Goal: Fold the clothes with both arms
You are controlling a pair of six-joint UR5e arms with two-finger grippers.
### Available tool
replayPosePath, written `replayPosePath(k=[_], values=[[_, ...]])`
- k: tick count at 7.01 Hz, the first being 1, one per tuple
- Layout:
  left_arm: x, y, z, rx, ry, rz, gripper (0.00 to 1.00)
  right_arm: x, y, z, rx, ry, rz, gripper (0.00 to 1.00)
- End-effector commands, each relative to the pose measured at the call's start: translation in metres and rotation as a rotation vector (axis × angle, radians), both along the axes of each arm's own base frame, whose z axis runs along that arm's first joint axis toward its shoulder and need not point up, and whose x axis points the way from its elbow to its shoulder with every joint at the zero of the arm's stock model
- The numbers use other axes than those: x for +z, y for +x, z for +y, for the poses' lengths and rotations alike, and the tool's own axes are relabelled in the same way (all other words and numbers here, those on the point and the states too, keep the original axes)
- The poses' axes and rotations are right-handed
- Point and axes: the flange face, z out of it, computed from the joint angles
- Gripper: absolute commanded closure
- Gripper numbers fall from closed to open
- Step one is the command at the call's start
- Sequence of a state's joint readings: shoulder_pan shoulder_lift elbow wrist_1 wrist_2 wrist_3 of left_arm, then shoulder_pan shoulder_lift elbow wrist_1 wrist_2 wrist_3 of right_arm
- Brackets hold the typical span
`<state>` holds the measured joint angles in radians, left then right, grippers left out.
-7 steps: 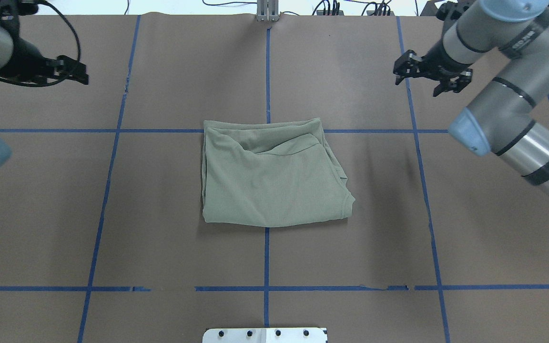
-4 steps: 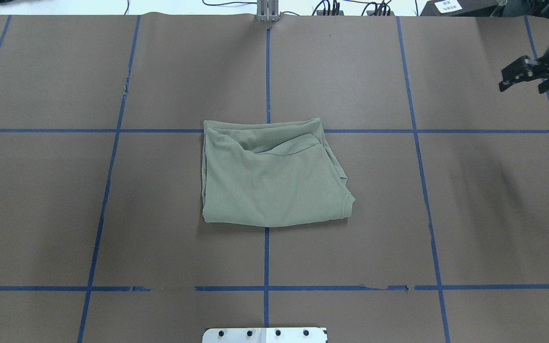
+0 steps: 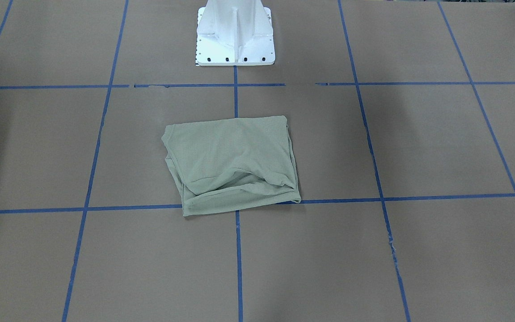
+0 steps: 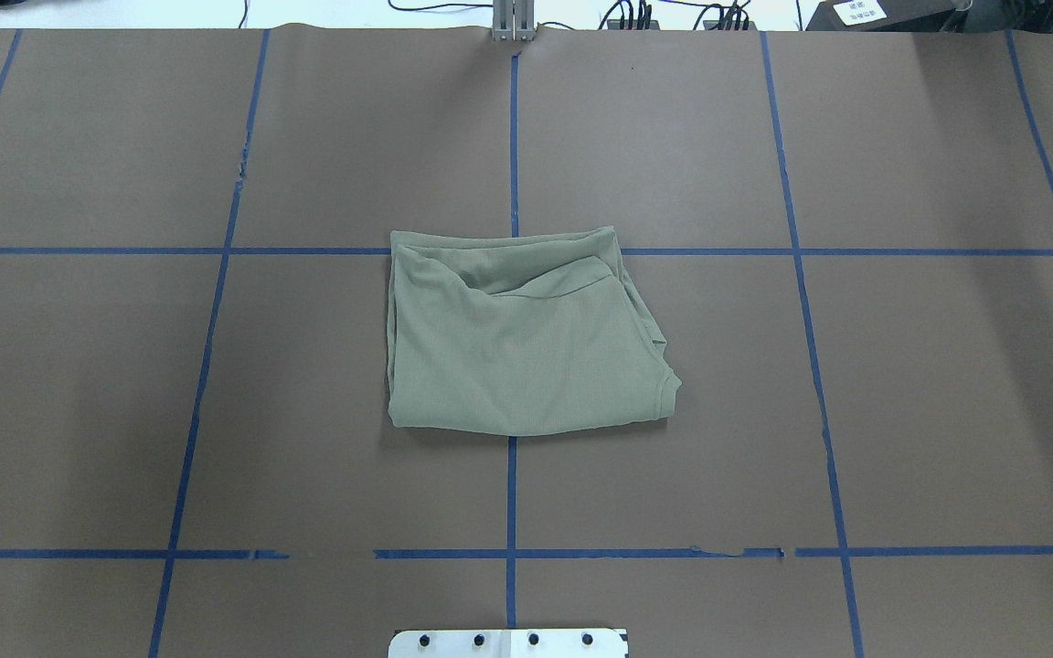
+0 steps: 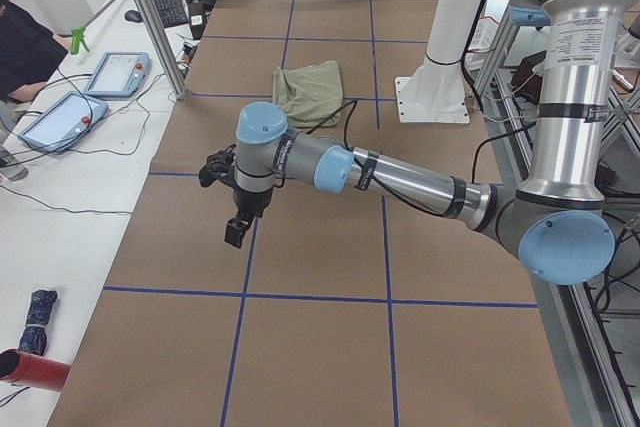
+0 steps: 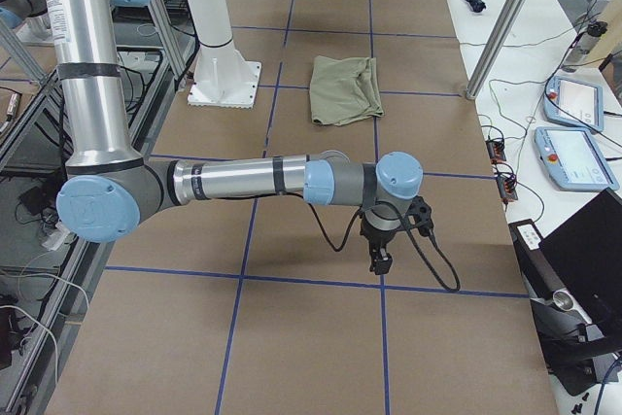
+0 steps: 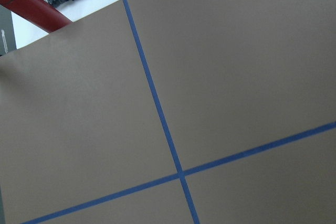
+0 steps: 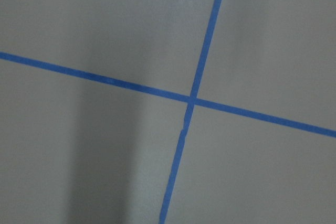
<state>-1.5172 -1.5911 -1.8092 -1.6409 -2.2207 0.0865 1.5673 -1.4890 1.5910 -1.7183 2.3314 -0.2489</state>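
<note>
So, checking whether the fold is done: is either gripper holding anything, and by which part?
Nothing. The sage-green knit shirt lies folded, alone; the left gripper and right gripper hang far from it.

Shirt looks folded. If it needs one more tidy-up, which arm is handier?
Probably the right: a loose corner of the shirt pokes out on its side. Otherwise even: left gripper and right gripper hang at the table ends.

left arm (image 5: 402, 177) outstretched, left pincer (image 5: 234, 236) pointing down | right arm (image 6: 233, 182) outstretched, right pincer (image 6: 379, 263) pointing down
</note>
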Motion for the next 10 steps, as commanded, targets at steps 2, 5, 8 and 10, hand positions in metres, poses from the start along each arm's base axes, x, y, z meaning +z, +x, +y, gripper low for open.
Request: replayPosePath(k=[2,5,8,10], values=[[0.098,-0.008,0.013,-0.027,-0.113,-0.060,0.00,0.016,0.016,0.016,0.009,-0.018,-0.014,0.00],[0.104,-0.013,0.026,-0.035,-0.214,-0.054,0.00,0.020,0.018,0.025,0.109,-0.116,-0.009,0.00],[0.108,-0.004,0.042,-0.006,-0.250,0.076,0.00,0.012,0.017,0.021,0.157,-0.151,-0.015,0.00],[0.108,-0.004,0.042,-0.007,-0.248,0.077,0.00,0.013,0.011,0.020,0.182,-0.145,-0.015,0.00]])
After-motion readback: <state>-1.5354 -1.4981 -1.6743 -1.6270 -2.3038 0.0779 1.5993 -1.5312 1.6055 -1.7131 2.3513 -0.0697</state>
